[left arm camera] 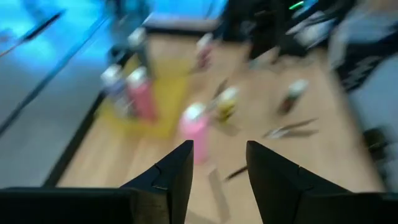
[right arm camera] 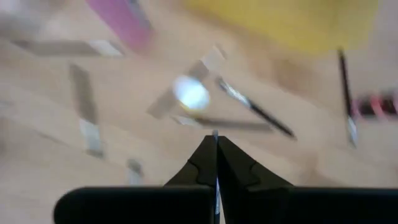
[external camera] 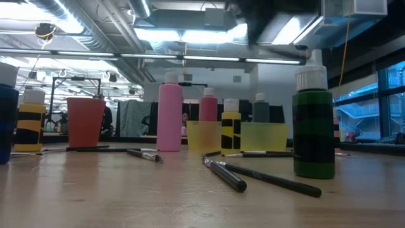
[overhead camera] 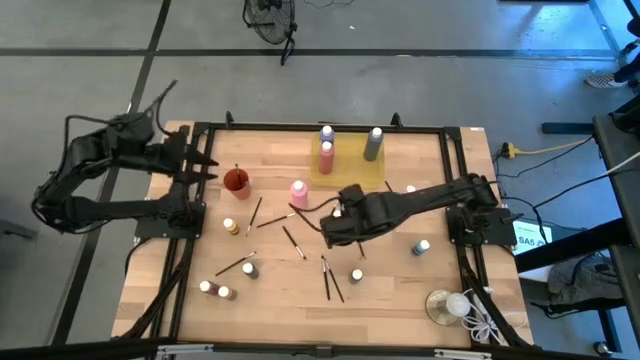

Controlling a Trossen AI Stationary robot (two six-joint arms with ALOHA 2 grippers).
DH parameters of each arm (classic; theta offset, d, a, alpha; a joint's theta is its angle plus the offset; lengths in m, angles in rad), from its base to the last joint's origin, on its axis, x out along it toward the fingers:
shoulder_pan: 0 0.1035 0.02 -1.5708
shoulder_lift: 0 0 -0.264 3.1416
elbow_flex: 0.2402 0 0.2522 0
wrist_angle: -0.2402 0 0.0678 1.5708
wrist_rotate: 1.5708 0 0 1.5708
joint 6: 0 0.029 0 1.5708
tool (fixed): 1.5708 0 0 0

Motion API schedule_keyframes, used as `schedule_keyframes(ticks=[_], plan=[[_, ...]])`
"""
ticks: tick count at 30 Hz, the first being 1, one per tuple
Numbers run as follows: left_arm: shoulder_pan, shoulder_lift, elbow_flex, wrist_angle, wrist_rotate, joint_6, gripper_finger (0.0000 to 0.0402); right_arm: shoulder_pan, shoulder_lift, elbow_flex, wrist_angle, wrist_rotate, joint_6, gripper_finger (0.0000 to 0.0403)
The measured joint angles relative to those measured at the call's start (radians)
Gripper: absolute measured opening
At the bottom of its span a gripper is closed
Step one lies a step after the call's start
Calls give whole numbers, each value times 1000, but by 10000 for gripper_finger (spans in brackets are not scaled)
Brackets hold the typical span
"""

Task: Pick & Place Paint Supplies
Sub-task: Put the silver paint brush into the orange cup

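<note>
Paint bottles and brushes lie scattered over the wooden table [overhead camera: 400, 300]. A tall pink bottle [overhead camera: 298, 192] stands mid-table. Several small bottles [overhead camera: 230, 226] [overhead camera: 356, 275] [overhead camera: 421, 246] stand nearer the front. Thin dark brushes [overhead camera: 330, 278] [overhead camera: 292, 240] [overhead camera: 255, 212] lie flat. Three bottles [overhead camera: 326, 155] [overhead camera: 373, 143] stand on a yellow tray [overhead camera: 350, 172] at the far side. My right gripper [right arm camera: 216, 140] [overhead camera: 330, 232] is shut, raised above the table's middle. My left gripper [left arm camera: 219, 155] [overhead camera: 208, 166] hangs open at the left edge with nothing between its fingers, near a red cup [overhead camera: 237, 182]. My right gripper's fingers are closed together and point down at the table. A thin pale sliver [right arm camera: 215, 132] shows at their tips. I cannot tell whether it is a held thing.
A clear round dish with a white ball and cord [overhead camera: 450, 305] sits at the near right corner. A black frame [overhead camera: 300, 128] borders the tabletop. In the low view a green bottle [external camera: 313, 126] and two brushes [external camera: 224, 174] lie close to the camera.
</note>
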Motion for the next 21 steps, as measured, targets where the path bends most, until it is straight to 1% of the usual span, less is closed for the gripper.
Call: schedule_keyframes(ticks=[2,4,7,9,13,16,19,21], plan=[[0,-16,0,55,76,-26,143,9,-1,97,7,90,-55,0],[0,-28,0,102,147,-47,143,14,-2,180,59,173,-134,0],[0,-32,0,170,241,-69,143,15,-2,275,208,263,-332,0],[0,-31,0,204,282,-78,143,12,-2,323,337,296,-493,0],[0,-22,0,265,281,-102,143,-3,-2,363,612,299,-813,0],[0,-9,0,321,270,-143,143,-18,-2,361,794,266,-1015,0],[0,15,0,382,270,-189,143,-41,-2,361,905,186,-1135,0],[0,36,0,417,269,-209,143,-58,-2,361,947,130,-1193,0]])
